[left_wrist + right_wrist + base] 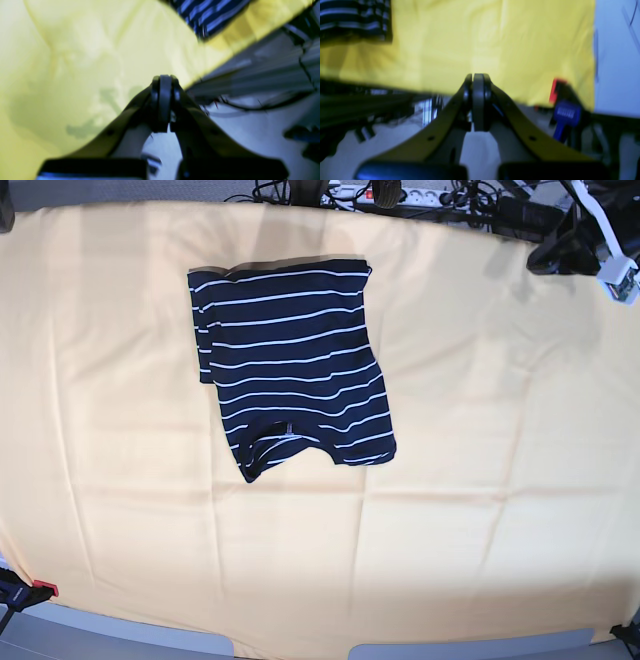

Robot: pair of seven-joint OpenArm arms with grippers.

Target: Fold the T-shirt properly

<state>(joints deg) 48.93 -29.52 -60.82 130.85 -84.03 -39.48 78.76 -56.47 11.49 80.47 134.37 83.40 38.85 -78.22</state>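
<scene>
the bench (520,480) is covered by a wide yellow-orange cloth (470,380), smooth with faint crease lines. on it, a little toward the far edge and left of centre in the base view, lies the t-shirt (290,370), soft navy fabric with thin white stripes, folded into a rough rectangle. a red and blue clamp (563,110) grips the cloth's edge. the left claw (165,82) and right claw (478,81) are both pressed together, holding nothing, well apart from the shirt.

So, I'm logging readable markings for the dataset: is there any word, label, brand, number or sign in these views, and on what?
No readable text in any view.
Dark navy white-striped fabric T-shirt: stripes only.
Blue clamp at the yellow tablecloth edge: ridged, blurred, unreadable.
</scene>
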